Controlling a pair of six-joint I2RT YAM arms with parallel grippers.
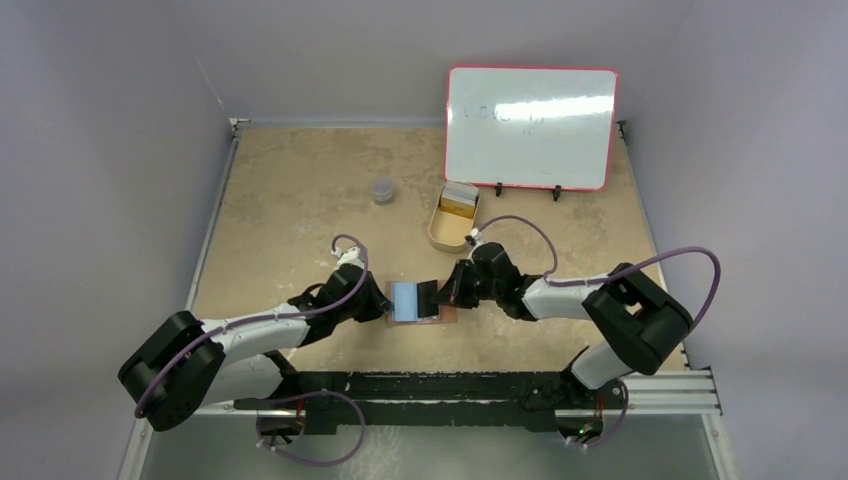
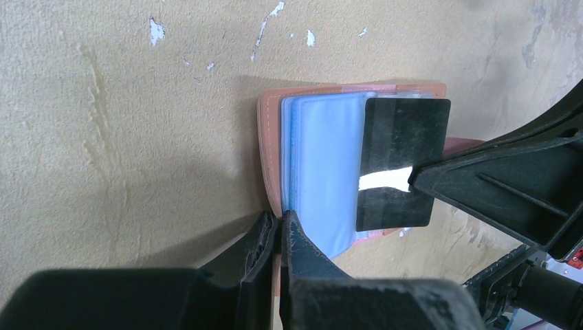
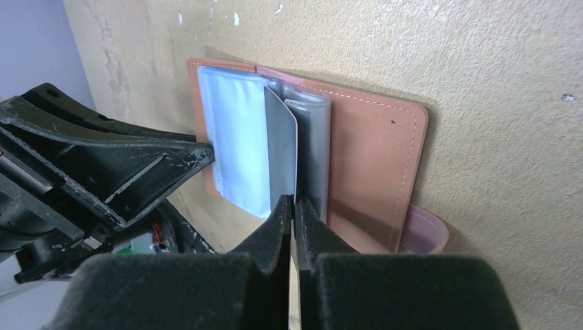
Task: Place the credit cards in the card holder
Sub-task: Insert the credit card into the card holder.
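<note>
The card holder (image 1: 405,300) lies open on the table (image 1: 300,180), pale sleeves up. The left pincer (image 2: 280,221) is clamped shut on the holder's left edge, pinning it. The right pincer (image 3: 294,203) is closed on 1 dark credit card (image 3: 280,144), held on edge over the holder's middle fold. It seems to be entering a sleeve but is not yet seated. Whether more cards wait in the tin (image 1: 452,222) beyond the holder, I cannot tell.
</note>
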